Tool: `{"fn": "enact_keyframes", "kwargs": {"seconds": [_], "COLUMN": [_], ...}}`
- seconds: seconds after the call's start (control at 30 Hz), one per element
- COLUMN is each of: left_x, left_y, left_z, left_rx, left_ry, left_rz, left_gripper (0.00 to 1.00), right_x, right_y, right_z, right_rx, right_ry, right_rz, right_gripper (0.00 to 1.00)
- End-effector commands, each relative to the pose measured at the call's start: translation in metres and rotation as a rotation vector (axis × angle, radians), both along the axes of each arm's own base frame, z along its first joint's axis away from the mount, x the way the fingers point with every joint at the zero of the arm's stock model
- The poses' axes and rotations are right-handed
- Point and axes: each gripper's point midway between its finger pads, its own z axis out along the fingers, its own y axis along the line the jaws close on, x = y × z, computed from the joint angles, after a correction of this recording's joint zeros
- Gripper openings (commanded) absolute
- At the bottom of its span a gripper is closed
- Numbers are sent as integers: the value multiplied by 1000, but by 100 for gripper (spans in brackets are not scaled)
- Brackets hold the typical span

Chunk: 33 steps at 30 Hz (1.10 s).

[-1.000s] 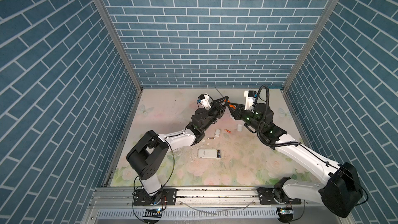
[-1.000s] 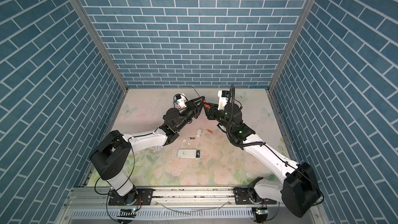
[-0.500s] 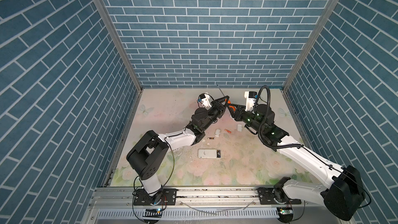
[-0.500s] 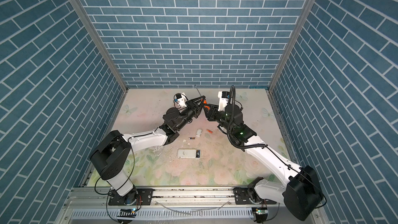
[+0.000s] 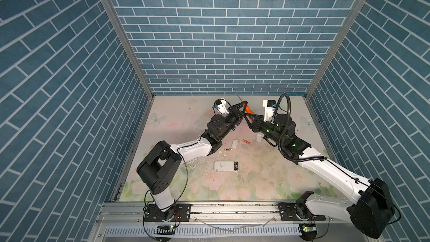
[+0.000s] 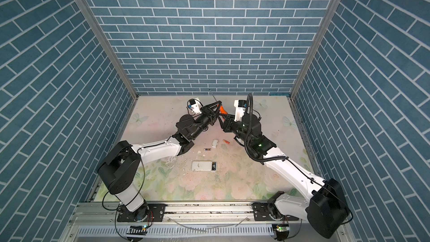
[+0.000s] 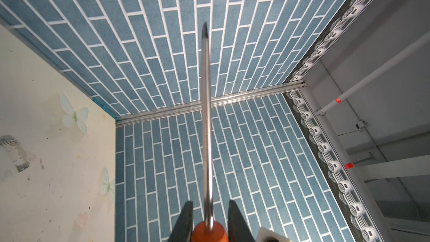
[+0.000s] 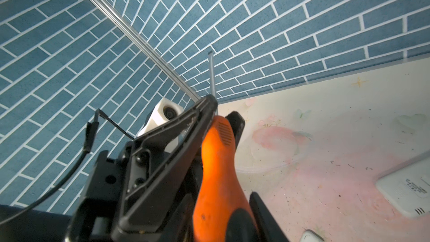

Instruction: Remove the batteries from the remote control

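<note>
Holding at the handover: left gripper (image 7: pixel 210 202) clamped on the screwdriver (image 7: pixel 206 112), jaws pressed to the top of its orange handle, steel shaft pointing up toward the brick wall (image 5: pixel 221 43). Shows almost no movement against a second ago, both grippers still met tip to tip over the back of the table (image 5: pixel 181 122), with only a slight shift in the right arm's rear links. Leaves the right gripper (image 5: pixel 248 118) hard to read: sits around the lower handle in the right wrist view, yet cannot tell whether gripping or letting go. Reads, as a judgement, as the tool passing over to the left side for prying; gains nothing yet for the unloading.

Finds two batteries already out: an orange battery (image 5: pixel 246 141) and a dark battery (image 5: pixel 228 149) lying loose on the table, apart from both grippers, beside a white cover (image 5: pixel 235 143). Places the remote control (image 5: pixel 226 165) nearer the front, flat, untouched, compartment open at one end; too small to tell whether cells remain inside.

Stands on a pale floral tabletop, scuffed and crumb-speckled, printed butterflies (image 7: pixel 74 116) near the back. Closes in on three sides with blue brick pattern, metal posts (image 5: pixel 121 36) in the corners, a rail (image 5: pixel 232 208) along the front carrying both arm bases.
</note>
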Motion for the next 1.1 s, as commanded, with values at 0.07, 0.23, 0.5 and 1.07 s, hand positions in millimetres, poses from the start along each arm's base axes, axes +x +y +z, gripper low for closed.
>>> {"fn": "enact_keyframes", "kwargs": {"seconds": [0.07,0.23,0.5,1.07], "left_x": [0,-2,-3,-13], "left_y": [-1,4,1,-8], "left_z": [25,13,16,-4], "left_rx": [-26,-24,-35,-32], "left_ry": [-60,-40,-42,-4], "left_rz": [-1,11,1,-36], "left_gripper": [0,0,0,0], "right_x": [-1,1,7,17], "right_y": [-7,-12,-5,4], "right_z": [9,19,29,39], "right_rx": [28,35,37,61], "right_ry": [-38,-78,-102,-143], "right_rz": [-38,-68,-63,-59], "right_gripper": [40,40,38,32]}}
